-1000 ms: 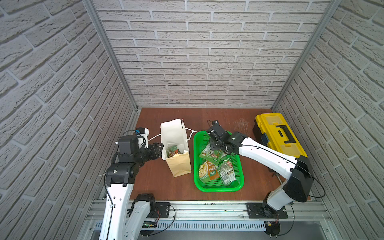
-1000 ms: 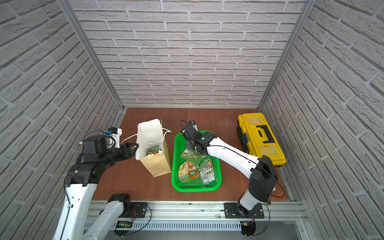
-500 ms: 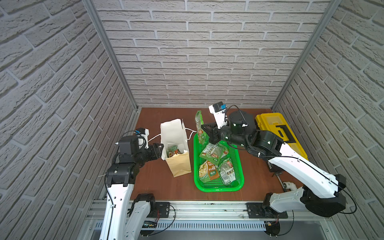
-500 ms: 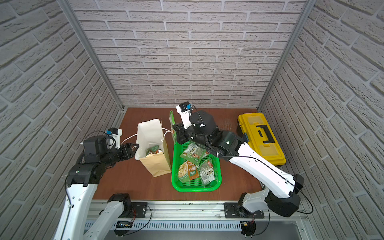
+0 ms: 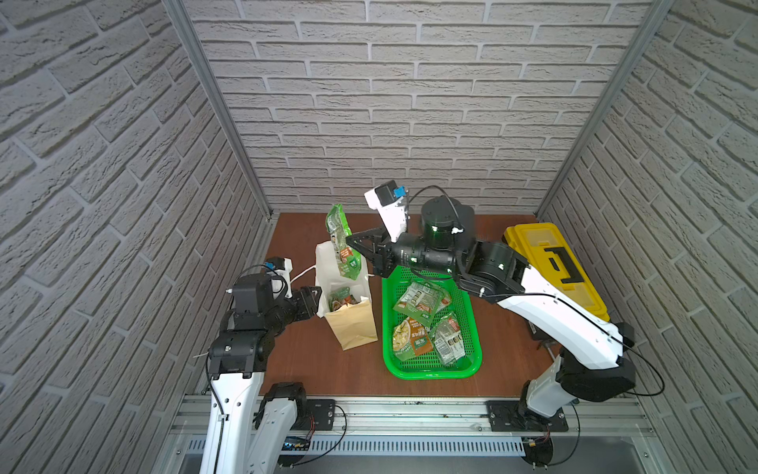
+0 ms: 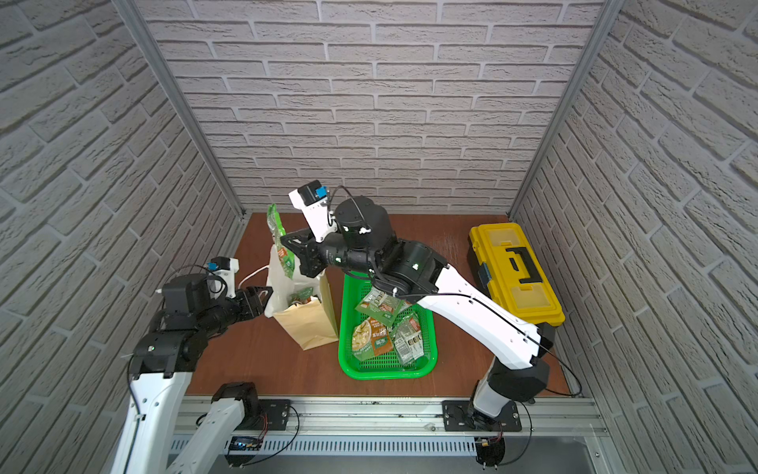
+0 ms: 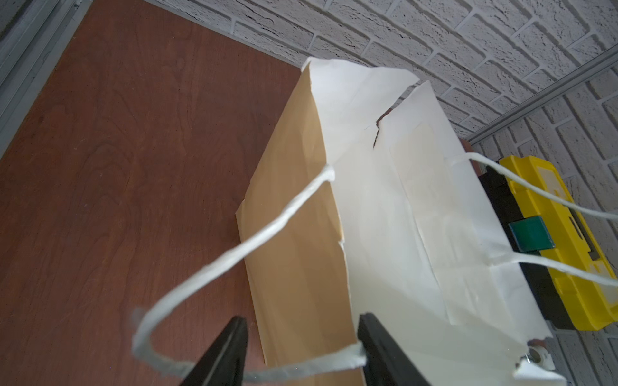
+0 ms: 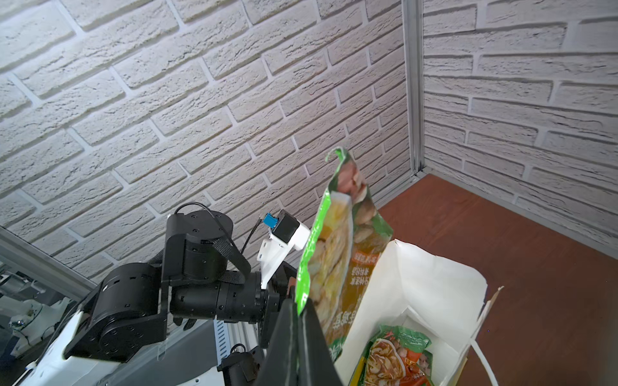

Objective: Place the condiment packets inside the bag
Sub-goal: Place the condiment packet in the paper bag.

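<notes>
Brick-walled cell, green condiment packet (image 5: 347, 262) with unreadable orange-panel print above bag (image 5: 355, 325)

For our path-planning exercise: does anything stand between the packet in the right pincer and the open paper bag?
Nothing visible does. The right pincer holds its packet upright at the open mouth of the bag; another packet lies low inside, leaving room above.

This is a robot test cell in a lab. Brick-pattern wall panels (image 5: 410, 102) meet at aluminium posts (image 5: 219, 111), boxing in a wooden tabletop (image 5: 320, 369) beyond and beside the fingers (image 7: 227, 354). Two white arms (image 5: 553, 324) are bolted to an aluminium rail (image 5: 410, 414) behind them.
</notes>
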You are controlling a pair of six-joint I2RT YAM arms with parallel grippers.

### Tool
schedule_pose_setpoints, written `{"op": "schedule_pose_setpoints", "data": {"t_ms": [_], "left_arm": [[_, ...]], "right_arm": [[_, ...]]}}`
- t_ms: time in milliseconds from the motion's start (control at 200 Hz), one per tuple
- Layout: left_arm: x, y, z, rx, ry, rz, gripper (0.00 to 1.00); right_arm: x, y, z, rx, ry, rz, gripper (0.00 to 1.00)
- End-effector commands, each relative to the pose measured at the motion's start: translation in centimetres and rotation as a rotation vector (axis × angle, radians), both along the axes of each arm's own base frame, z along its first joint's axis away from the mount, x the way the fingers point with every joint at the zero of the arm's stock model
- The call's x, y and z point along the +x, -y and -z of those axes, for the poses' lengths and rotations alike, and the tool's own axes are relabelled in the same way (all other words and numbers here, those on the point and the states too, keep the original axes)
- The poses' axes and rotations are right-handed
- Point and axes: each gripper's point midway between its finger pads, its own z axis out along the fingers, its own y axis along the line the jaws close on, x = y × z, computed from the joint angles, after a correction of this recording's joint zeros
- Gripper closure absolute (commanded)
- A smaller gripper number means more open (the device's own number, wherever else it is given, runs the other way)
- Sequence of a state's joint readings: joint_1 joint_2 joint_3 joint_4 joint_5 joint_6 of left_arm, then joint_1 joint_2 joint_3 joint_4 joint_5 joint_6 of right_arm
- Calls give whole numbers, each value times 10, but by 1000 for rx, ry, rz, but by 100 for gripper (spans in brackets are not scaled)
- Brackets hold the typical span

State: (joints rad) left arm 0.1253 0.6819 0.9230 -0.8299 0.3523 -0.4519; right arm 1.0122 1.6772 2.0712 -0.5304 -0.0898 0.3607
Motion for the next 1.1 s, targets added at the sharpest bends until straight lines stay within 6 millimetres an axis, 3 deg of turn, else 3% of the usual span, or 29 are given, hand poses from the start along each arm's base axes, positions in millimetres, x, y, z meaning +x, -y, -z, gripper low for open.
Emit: {"op": "schedule_pose_setpoints", "data": {"t_ms": [0,185,315,380,460,575,685,865,975,1095], "left_arm": [[5,-3,-1,-2,31,-19,43],[5,-5,-3,4,42,-29,43],[5,-5,-5,9,44,-28,43],[5,-5,-4,7,40,-26,43],[6,-4,-3,-1,38,-21,43],[8,-3,-2,-12,40,-20,43],[8,-1,-5,-22,41,-14,43],[8,-2,-8,-14,38,-12,43],[6,-5,-9,9,41,-21,43],[4,-6,-10,16,48,-26,43]], "right_arm": [[7,-15,21,-59,-14,0,97],[34,-32,96,-187,-89,67,97],[38,-48,137,-239,-164,46,97],[40,-50,148,-257,-186,50,87],[38,-47,143,-254,-182,51,68],[34,-33,122,-238,-141,66,42],[28,-14,100,-228,-97,84,34],[20,35,87,-200,-61,149,25],[18,72,101,-193,-77,211,19],[21,111,135,-196,-126,285,14]]}}
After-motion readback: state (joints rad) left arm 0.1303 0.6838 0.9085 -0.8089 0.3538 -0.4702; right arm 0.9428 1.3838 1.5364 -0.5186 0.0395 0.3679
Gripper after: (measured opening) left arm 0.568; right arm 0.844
